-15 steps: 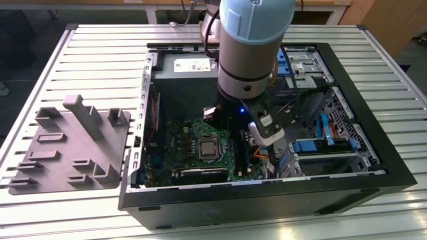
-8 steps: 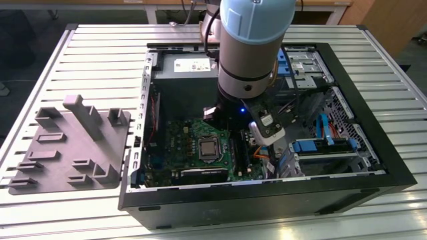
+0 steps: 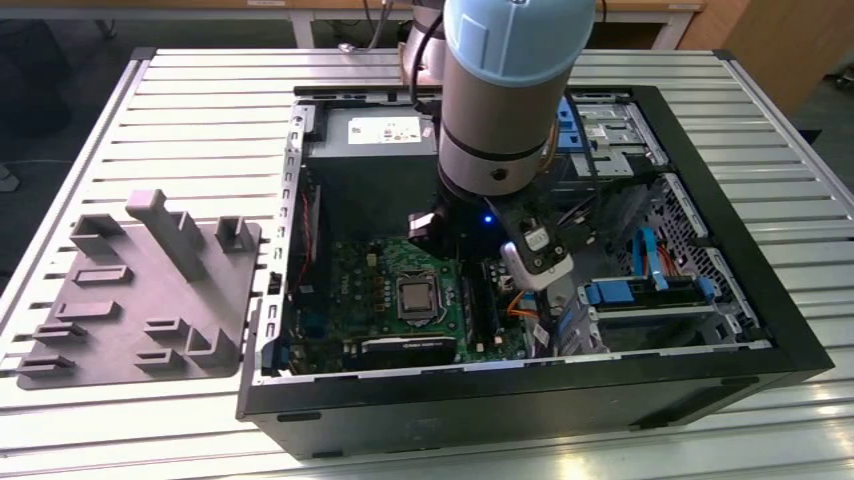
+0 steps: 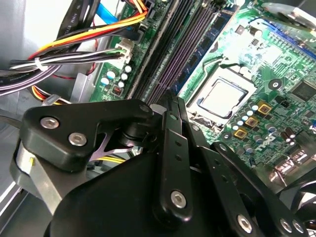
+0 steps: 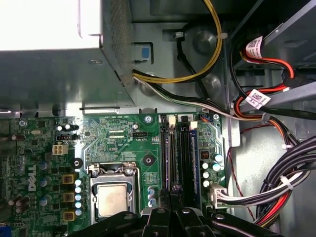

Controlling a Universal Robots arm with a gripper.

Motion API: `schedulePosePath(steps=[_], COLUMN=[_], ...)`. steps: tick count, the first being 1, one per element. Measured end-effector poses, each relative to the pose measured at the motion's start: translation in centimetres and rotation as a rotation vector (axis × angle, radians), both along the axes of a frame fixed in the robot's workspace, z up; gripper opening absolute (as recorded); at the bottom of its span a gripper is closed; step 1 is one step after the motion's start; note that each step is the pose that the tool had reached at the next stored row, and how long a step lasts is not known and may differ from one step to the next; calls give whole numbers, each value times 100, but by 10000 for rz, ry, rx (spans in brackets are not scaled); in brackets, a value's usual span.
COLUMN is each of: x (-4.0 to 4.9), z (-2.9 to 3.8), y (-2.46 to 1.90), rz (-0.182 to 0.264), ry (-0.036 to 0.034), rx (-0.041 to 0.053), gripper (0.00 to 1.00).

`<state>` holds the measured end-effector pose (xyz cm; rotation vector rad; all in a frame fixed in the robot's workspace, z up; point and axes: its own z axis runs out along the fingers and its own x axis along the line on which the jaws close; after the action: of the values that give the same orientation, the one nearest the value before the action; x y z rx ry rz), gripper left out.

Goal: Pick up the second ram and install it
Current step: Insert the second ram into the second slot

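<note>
My gripper [image 4: 170, 96] hangs low inside the open computer case, with its black fingers pressed together, shut. The tips [image 5: 175, 190] sit right over the long black memory slots [image 5: 177, 153] beside the silver processor [image 5: 111, 200]. Nothing shows between the fingers. A thin blue board edge [image 5: 193, 158] stands in the slot farthest from the processor. I cannot tell whether it is the second ram. In the exterior view the arm [image 3: 501, 120] reaches down over the green motherboard [image 3: 380, 290] and covers the slots' upper end.
The power supply box [image 5: 49, 64] lies close beside the board. Bundled cables [image 5: 281, 192] run along the slots' outer side. Blue drive brackets [image 3: 627, 292] fill the case's right side in the exterior view. A grey holder fixture [image 3: 134, 300] lies on the table outside the case.
</note>
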<state>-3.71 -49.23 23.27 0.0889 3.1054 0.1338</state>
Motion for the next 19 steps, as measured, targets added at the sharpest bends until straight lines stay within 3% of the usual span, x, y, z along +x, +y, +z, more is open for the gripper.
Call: schedulePosePath(steps=[7, 13, 19], x=[35, 18, 17], z=[-1, -2, -4], y=[5, 15, 31], rz=[24, 23, 155], ry=[-1, -1, 0], rx=[0, 93, 97], gripper=[11, 11, 11])
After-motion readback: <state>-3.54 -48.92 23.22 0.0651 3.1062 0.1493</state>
